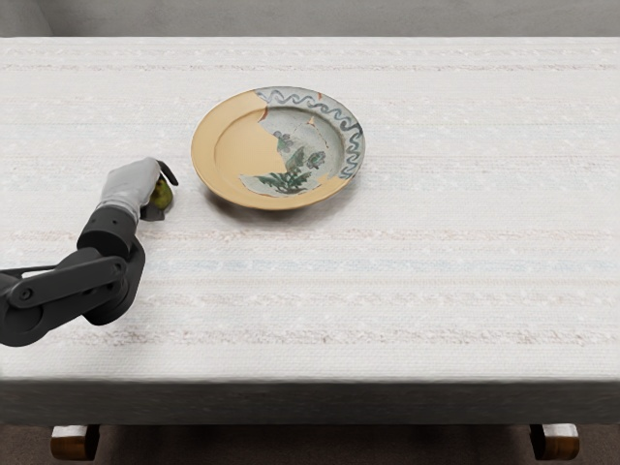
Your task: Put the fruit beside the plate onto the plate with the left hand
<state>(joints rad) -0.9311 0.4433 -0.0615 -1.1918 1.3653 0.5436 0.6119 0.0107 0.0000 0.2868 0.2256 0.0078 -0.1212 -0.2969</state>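
A round plate (225,145), part orange and part white with a blue wavy border and green plants, lies on the table toward the back. Just left of it sits a small yellow-green fruit (162,197), mostly covered by my left hand (153,190). The grey fingers curl over and around the fruit, which still seems to rest on the tabletop. The left arm enters from the picture's left edge, with its dark forearm below the hand. No right arm shows.
The table (436,271) has a pale woven cloth surface that stretches wide to the right and front of the plate. Its front edge runs along the bottom, with wooden feet below.
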